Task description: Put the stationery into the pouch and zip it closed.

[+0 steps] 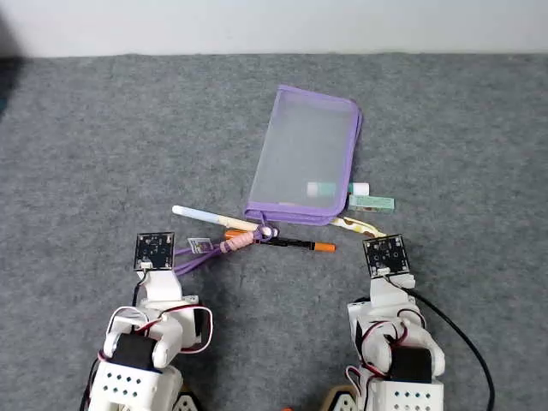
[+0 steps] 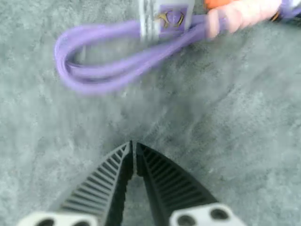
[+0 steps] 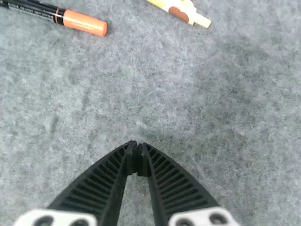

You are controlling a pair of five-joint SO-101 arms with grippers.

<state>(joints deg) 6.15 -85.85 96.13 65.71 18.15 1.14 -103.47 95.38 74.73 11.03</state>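
A translucent purple pouch lies mid-table, its zipper end toward the arms, with a purple strap and pink charm trailing left. A pale blue pen, a black marker with orange cap, a cream pen and a green eraser box lie around its near end. My left gripper is shut, empty, just short of the strap loop. My right gripper is shut, empty, over bare carpet near the orange cap and cream pen tip.
Grey carpet covers the table; a white wall runs along the far edge. A small white tag lies on the strap by the left arm. A small tube shows at the pouch's near right corner.
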